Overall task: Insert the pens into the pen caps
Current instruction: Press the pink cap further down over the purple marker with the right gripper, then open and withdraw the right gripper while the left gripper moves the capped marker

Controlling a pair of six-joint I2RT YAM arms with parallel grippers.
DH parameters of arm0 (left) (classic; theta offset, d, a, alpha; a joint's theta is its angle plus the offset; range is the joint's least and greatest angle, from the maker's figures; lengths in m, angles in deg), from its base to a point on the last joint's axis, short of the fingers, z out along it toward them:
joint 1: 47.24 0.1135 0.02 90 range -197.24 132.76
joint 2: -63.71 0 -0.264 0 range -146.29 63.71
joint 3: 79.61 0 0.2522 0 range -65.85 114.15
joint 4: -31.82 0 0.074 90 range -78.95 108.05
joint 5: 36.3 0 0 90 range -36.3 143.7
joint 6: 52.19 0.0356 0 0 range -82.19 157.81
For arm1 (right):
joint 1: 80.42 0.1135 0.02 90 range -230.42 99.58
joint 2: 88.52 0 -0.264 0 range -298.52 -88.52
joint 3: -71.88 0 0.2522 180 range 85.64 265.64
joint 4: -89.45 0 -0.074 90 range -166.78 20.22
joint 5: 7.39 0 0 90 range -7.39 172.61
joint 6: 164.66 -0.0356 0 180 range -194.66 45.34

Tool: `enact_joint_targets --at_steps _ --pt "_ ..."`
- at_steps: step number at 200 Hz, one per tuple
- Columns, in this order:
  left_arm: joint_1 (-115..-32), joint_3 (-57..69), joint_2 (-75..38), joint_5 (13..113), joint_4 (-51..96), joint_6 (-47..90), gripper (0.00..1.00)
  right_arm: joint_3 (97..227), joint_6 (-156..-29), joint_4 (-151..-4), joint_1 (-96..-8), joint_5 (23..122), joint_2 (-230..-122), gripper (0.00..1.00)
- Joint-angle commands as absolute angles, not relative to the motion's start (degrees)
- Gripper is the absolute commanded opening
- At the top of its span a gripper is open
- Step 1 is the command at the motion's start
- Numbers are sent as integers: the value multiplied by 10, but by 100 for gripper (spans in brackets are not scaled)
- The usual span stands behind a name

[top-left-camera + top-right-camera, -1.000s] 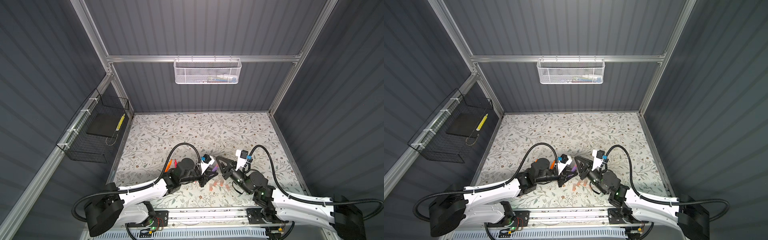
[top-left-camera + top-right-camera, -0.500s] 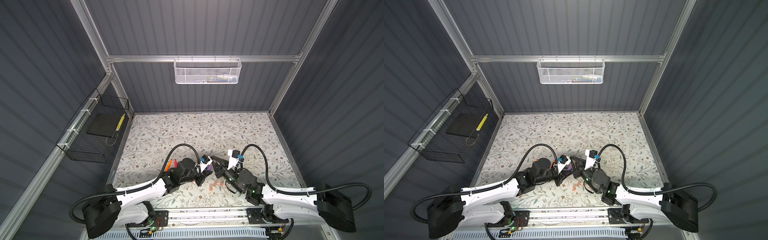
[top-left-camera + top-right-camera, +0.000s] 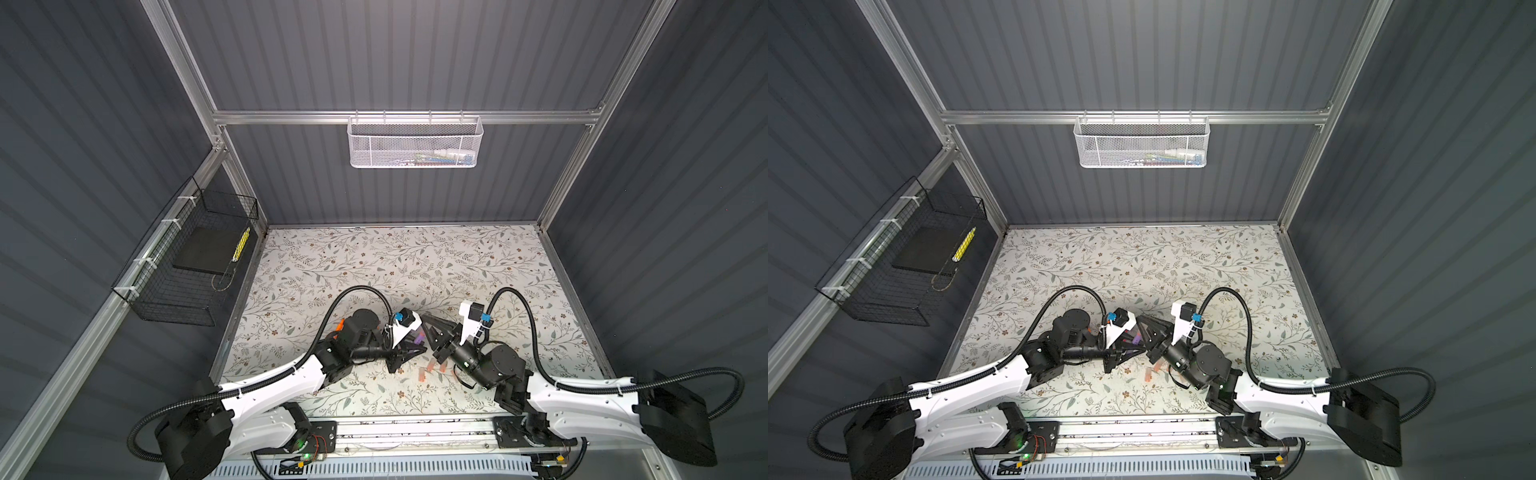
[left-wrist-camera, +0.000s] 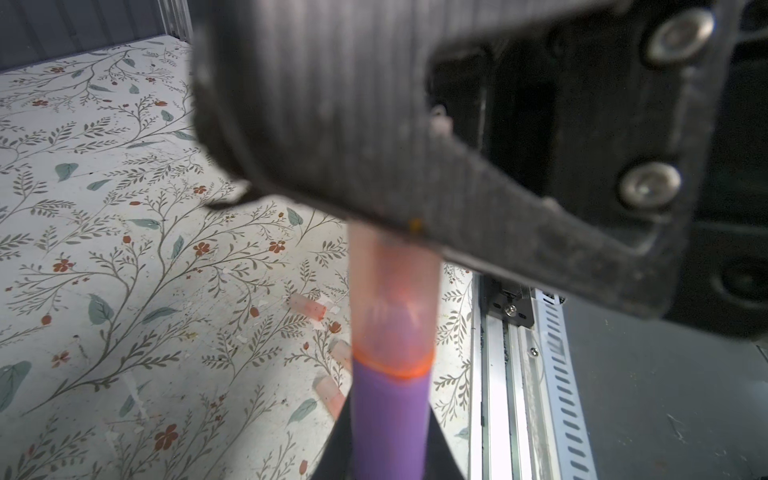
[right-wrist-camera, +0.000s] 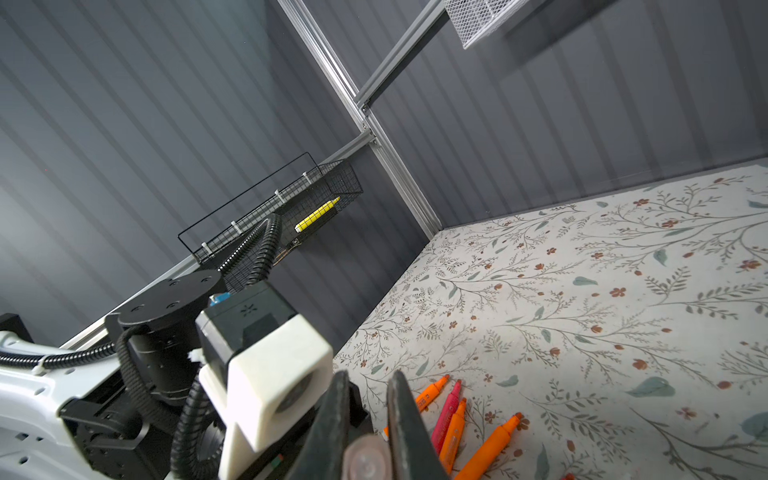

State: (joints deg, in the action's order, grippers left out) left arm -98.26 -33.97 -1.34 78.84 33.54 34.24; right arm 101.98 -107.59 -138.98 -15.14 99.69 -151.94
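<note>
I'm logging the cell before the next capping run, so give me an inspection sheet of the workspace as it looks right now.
Surface: floral table, small white flecks on it.
Job's things: purple pen with its tip inside a pen cap; at least four pens and three loose caps lying on the table.
Clutter: nothing seen.
Grippers: left gripper shut on the purple pen; right gripper shut on the pen cap.
Cables: black ribbed cable arches over each arm, clear of the pens.
Surroundings: black wire basket holding a yellow stick; white mesh basket, contents too small to tell.
</note>
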Motion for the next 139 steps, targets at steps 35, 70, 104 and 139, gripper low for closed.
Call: enact_joint_targets --at_steps 35,70,104,139 --pt "-958 -300 20 524 489 302 0 1042 -1191 -1245 -82 962 -1641 0" --pt "-957 -284 17 482 472 294 0 1050 -1214 -1282 -75 959 -1685 0" --pt "-941 -273 17 558 463 272 0 1047 -1181 -1321 -75 936 -1693 0" --pt "-941 -274 34 634 429 282 0 1055 -1175 -1252 -94 955 -1656 0"
